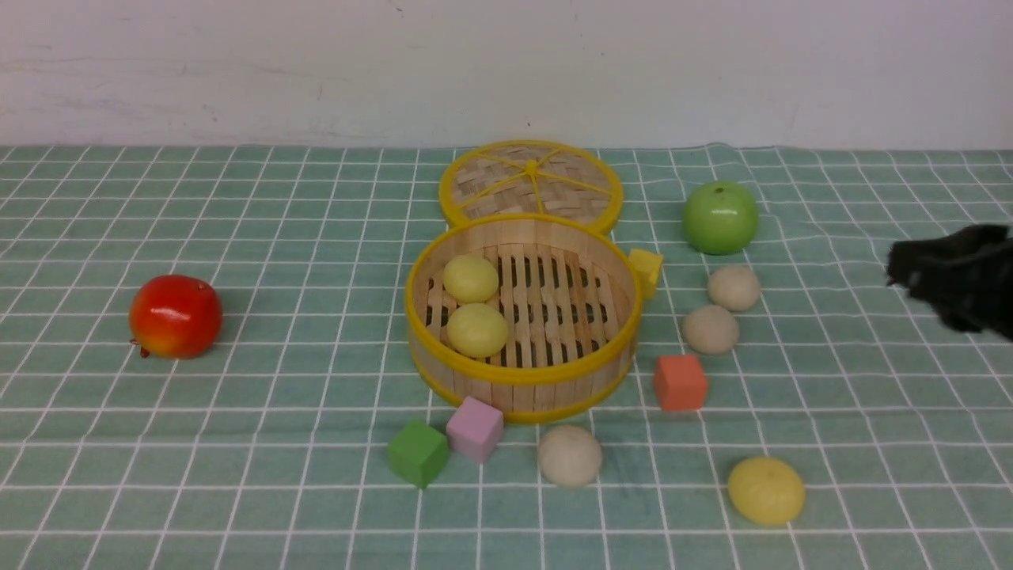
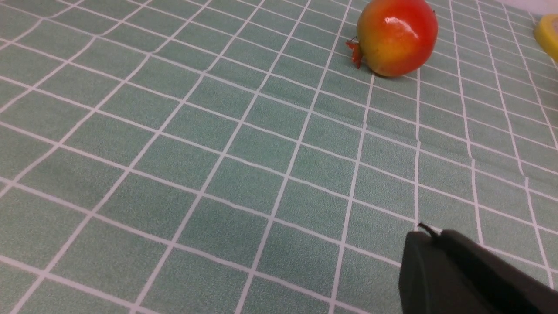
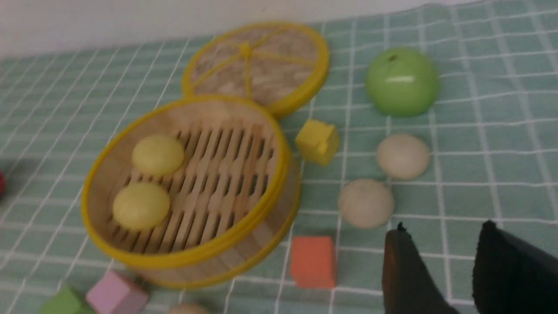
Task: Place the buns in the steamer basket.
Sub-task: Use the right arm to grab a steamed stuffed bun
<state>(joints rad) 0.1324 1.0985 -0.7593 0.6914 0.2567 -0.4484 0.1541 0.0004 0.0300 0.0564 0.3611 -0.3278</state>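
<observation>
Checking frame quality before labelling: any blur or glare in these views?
Front view: sharp, soft glare on the shiny green fruit. Left wrist view: sharp, bright highlight on the glossy red fruit. Right wrist view: blurred throughout, the round bamboo-slat steamer basket smeared at its rim.

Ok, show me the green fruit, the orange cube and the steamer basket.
green fruit (image 1: 720,218), front view, middle of its shiny side.
orange cube (image 1: 680,382), front view, centre of its front face.
steamer basket (image 1: 546,393), front view, near wall below the rim.

Lab-style tabletop set-up (toy fruit (image 1: 720,218), coloured cubes (image 1: 680,382)): green checked cloth (image 1: 237,443), bare white wall (image 1: 506,71).
</observation>
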